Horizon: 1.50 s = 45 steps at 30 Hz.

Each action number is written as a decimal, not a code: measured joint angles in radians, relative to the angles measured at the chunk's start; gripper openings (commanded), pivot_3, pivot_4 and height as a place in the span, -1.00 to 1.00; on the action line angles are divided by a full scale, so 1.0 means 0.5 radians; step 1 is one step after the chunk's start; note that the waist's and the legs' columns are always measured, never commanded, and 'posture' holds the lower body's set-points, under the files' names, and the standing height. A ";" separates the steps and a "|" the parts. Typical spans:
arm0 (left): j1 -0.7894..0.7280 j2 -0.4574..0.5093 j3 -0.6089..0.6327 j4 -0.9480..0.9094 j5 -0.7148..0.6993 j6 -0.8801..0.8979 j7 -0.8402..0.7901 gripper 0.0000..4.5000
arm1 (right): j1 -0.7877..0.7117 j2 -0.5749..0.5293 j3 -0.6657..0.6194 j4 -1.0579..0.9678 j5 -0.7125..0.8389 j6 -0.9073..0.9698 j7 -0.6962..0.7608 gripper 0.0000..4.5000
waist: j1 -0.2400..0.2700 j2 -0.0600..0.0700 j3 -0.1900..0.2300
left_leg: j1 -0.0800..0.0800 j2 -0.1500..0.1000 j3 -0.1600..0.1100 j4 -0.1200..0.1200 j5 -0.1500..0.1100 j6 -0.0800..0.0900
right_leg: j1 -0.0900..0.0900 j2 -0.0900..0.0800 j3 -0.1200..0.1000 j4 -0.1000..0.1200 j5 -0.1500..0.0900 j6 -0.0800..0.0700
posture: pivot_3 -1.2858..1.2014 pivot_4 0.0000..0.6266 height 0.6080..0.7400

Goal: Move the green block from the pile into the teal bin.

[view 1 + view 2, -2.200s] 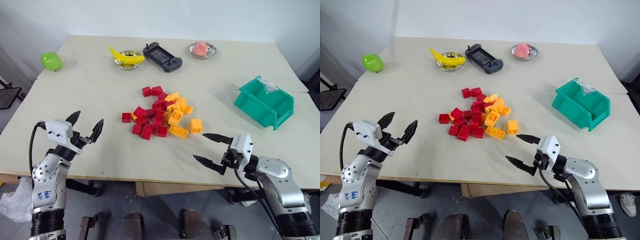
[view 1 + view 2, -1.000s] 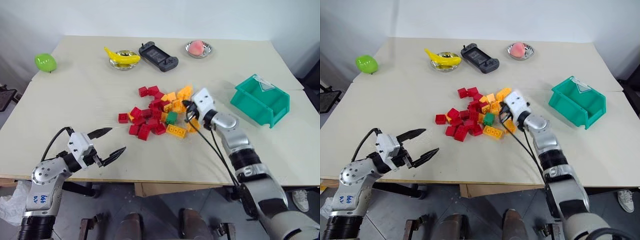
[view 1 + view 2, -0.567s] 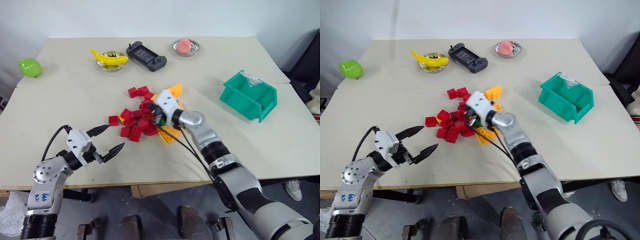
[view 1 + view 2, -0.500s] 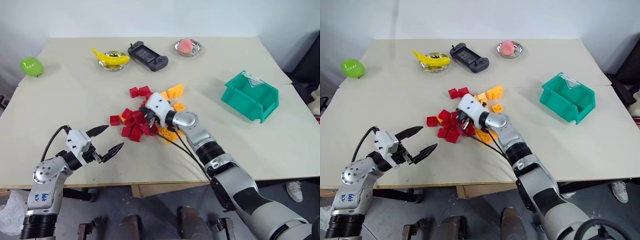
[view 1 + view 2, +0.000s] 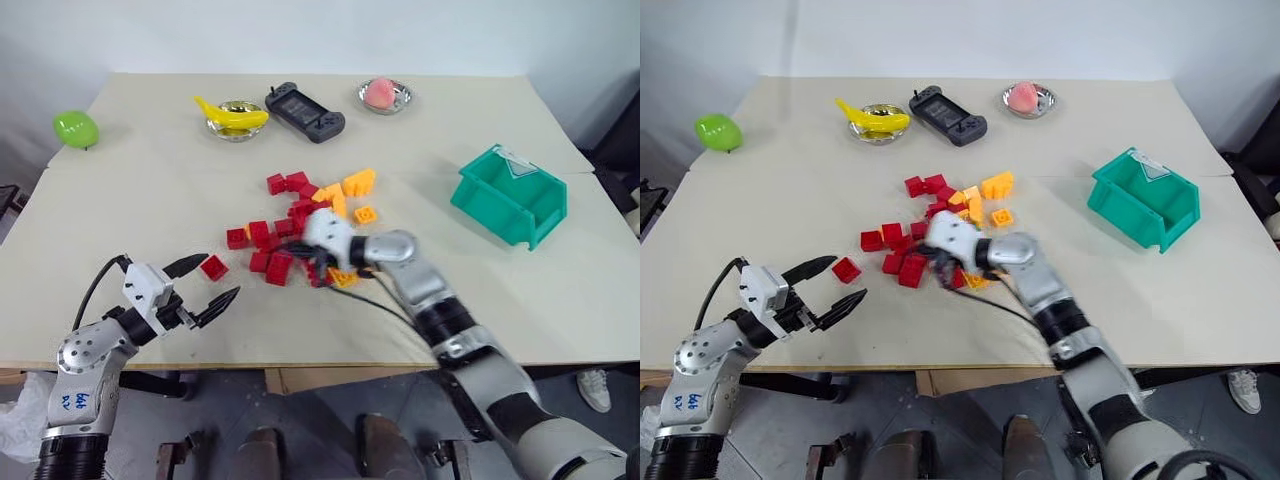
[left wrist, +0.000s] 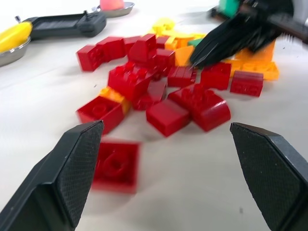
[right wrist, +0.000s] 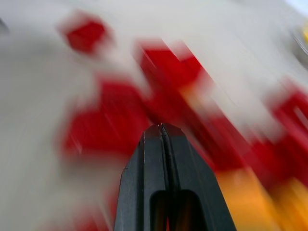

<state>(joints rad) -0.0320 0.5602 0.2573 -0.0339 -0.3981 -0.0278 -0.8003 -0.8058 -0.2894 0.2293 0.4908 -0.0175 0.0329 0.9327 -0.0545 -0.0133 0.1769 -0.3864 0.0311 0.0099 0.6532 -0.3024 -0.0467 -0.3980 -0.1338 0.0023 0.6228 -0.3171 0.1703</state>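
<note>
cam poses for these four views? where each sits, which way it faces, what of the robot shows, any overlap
Left eye, right eye: head stereo pair, looking forward and down over the table; both arms show, left gripper open, right gripper in the pile.
Left wrist: looks level along its two open fingers at the pile; right gripper's shut tips cross in.
Right wrist: looks along its shut fingers down onto red bricks.
Shared: the pile.

The pile [image 5: 300, 225] smears in the right wrist view; the green block [image 6: 195, 42] is nearly hidden.
</note>
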 measured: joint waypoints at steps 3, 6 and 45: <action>-0.008 0.000 -0.003 0.002 -0.005 0.004 -0.004 1.00 | 0.111 -0.173 -0.089 -0.119 0.072 0.051 0.073 -0.98 | 0.006 0.000 0.000 | 0.000 0.001 0.001 -0.001 0.000 0.000 | 0.000 0.001 0.000 -0.001 0.000 0.000 | 0.03 -0.52 1.00; -0.031 0.001 -0.004 -0.001 -0.061 0.059 -0.037 1.00 | 0.306 -0.330 -0.232 -0.287 0.263 0.052 0.236 -0.98 | 0.015 0.000 0.000 | 0.000 0.001 0.002 -0.002 0.000 0.000 | 0.000 0.001 0.000 -0.002 0.000 0.000 | 0.03 -0.52 1.00; -0.041 0.014 -0.094 -0.208 -0.177 0.239 -0.250 1.00 | -0.127 -0.246 -0.006 -0.012 0.337 0.577 0.045 0.98 | 0.041 0.001 0.001 | -0.001 0.001 0.004 0.005 -0.002 0.002 | 0.002 0.001 -0.001 -0.004 0.001 0.001 | 0.03 -0.52 1.00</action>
<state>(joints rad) -0.0525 0.5672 0.2105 -0.1377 -0.4863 0.0919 -0.9250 -0.8691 -0.4124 0.2264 0.4846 0.1512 0.3216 0.9553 -0.0338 -0.0126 0.1773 -0.3867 0.0316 0.0120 0.6556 -0.3035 -0.0454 -0.3969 -0.1331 0.0019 0.6206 -0.3168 0.1710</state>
